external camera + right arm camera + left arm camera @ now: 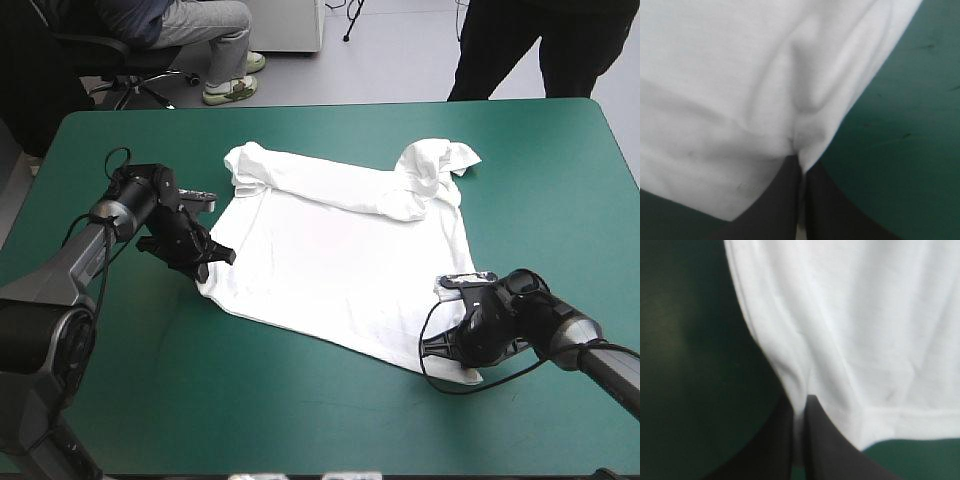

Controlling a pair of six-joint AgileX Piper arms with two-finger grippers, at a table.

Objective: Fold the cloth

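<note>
Cloth first: the T-shirt (340, 260) lies spread across the middle of the teal-green tabletop (300, 420). Its body is mostly flat, while both sleeves are crumpled at the far corners, one sleeve (250, 165) on the left and the other sleeve (435, 160) on the right.

The left gripper (225, 255) sits low at the near-left corner. In its wrist view the left gripper (801, 402) has its jaws pressed nearly together, pinching the T-shirt (865, 315) just by the stitched hem, with bare tabletop (685, 365) beside it.

The right gripper (440, 348) is at the near-right corner. Seen from its own wrist, the right gripper (800, 159) has its jaws likewise clamped on a puckered bit of the T-shirt (715, 75), at the edge where the tabletop (910, 125) begins.

Taking both hem corners at once looks deliberate. With one corner in each arm the near edge can stay taut and level, so it could be carried as one straight line toward the sleeves. The fold itself seems not yet begun, since the near edge rests on the tabletop. The bunched sleeves may make the far end lumpy.
</note>
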